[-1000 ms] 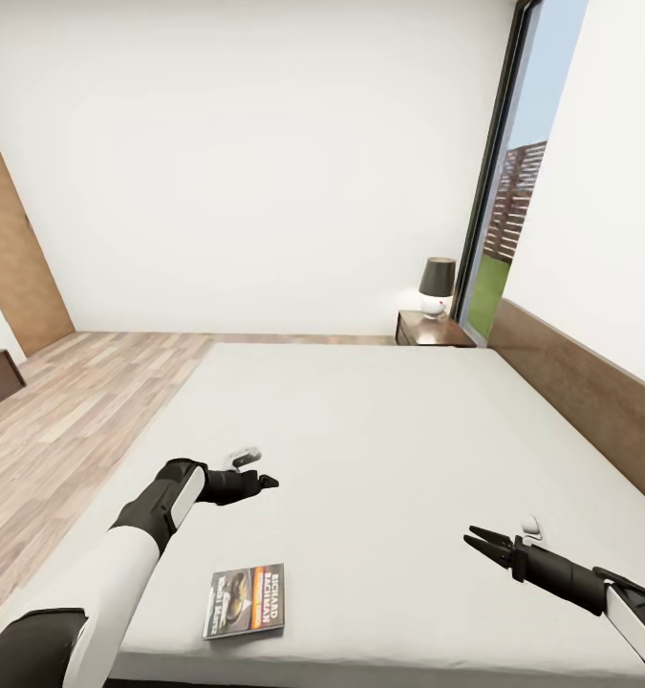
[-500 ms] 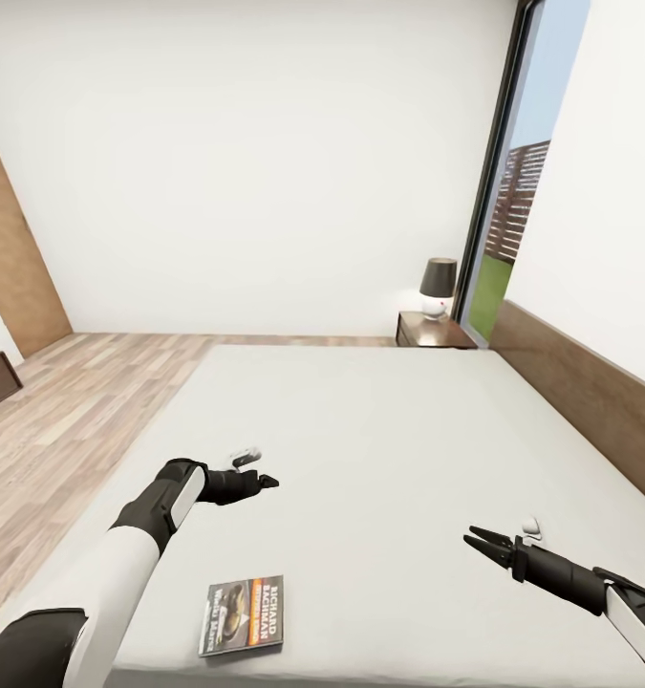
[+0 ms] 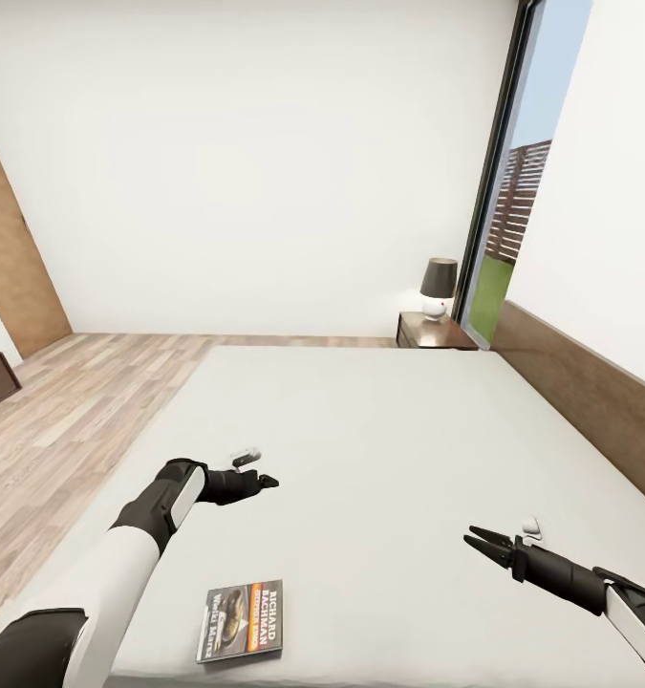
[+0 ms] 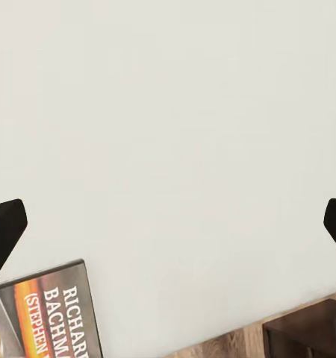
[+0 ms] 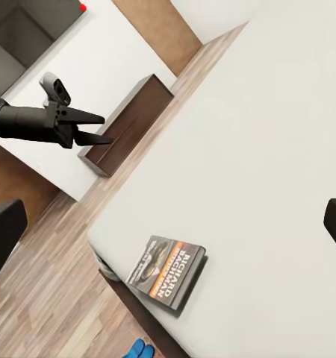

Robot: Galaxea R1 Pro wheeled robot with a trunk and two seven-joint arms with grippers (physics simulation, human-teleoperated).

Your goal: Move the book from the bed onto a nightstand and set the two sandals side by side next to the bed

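Head view: the large low bed with its plain grey-beige mattress [image 3: 389, 449] filled the middle ground, its dark wood headboard [image 3: 590, 401] running along the 3 o'clock side. The thin paperback book with a dark cover, orange band and white "Richard Bachman" lettering [image 3: 242, 619] lay flat on the mattress at about 7 o'clock, close to the near edge.

The left gripper [image 3: 265, 480] hung over the mattress, beyond the book toward 12 o'clock and apart from it. Its black fingers [image 3: 248, 483] were wide open and held nothing. The right gripper [image 3: 477, 539] hung above the mattress at 4 o'clock, well apart from the book, its fingers wide open and empty.

At about 1 o'clock, past the far edge of the bed, stood the small dark reddish-brown nightstand [image 3: 433, 331] carrying a lamp with a dark shade and white base [image 3: 438, 287], just beside the tall dark-framed window [image 3: 513, 182]. Light brown wood-plank floor [image 3: 74, 401] lay toward 9 o'clock, with a tan wooden door [image 3: 11, 258] at 10 o'clock.

Right wrist view: the book [image 5: 168, 272] sat near the mattress corner, and a bright blue scrap of a sandal [image 5: 142, 349] showed on the floor just below the bed edge. The left gripper [image 5: 101, 128] showed beyond, fingers wide open.

Left wrist view: a corner of the book [image 4: 45, 313] showed on the mattress.
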